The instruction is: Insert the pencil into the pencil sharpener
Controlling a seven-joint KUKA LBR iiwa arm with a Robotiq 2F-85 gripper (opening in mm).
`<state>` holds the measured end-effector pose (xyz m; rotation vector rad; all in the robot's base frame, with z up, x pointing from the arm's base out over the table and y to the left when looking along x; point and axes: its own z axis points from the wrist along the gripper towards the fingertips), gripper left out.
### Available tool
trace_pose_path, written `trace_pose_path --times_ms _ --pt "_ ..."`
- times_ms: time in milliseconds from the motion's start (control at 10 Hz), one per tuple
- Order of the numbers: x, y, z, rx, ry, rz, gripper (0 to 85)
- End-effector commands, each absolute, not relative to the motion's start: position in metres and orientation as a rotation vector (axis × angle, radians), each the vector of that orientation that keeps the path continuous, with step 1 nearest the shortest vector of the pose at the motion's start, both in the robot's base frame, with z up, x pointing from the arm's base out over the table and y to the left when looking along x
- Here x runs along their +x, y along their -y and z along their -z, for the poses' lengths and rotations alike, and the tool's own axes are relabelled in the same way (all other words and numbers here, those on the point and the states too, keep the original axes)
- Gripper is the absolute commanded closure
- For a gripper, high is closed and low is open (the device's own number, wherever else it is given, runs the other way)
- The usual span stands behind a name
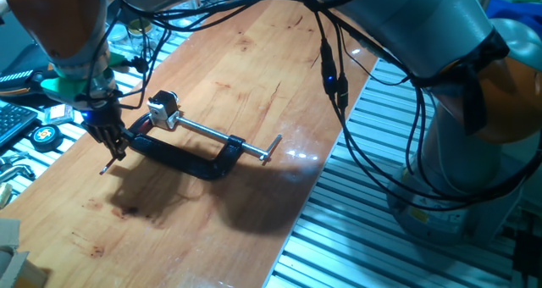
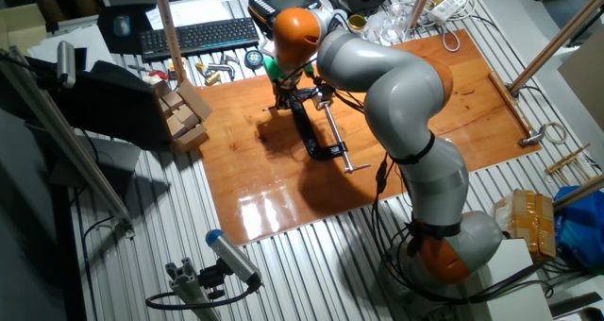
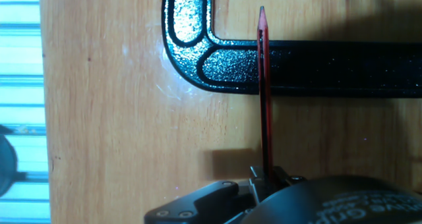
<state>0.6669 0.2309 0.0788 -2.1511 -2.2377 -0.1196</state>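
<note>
Gripper (image 1: 113, 146) jaws clenched on the pencil (image 3: 264, 92), held near the table's (image 1: 254, 59) left edge. Insertion not done: the pencil sharpener (image 1: 163, 108) is held in the clamp's jaws.

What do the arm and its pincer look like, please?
The arm has smooth silver-grey links with orange joints. Black cables hang loosely along it. A green plastic mount sits above the small black pincer.

No legible text anywhere (faint print on gripper (image 3: 264, 184) housing unreadable)
</note>
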Motion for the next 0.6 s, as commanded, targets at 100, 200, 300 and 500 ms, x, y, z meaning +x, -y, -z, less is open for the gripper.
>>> trace_pose_path --times_ms 100,200,300,500 --pt "0.6679 -0.2309 -0.0777 -2.155 2.232 0.121 85.0" --pt "0.6689 -0.2310 -0.0771 -2.166 2.223 0.119 85.0" --pt "0.6701 -0.2312 -0.0771 -2.180 2.216 0.117 85.0" --pt "0.6732 -0.2316 -0.0781 -2.197 2.206 0.125 85.0"
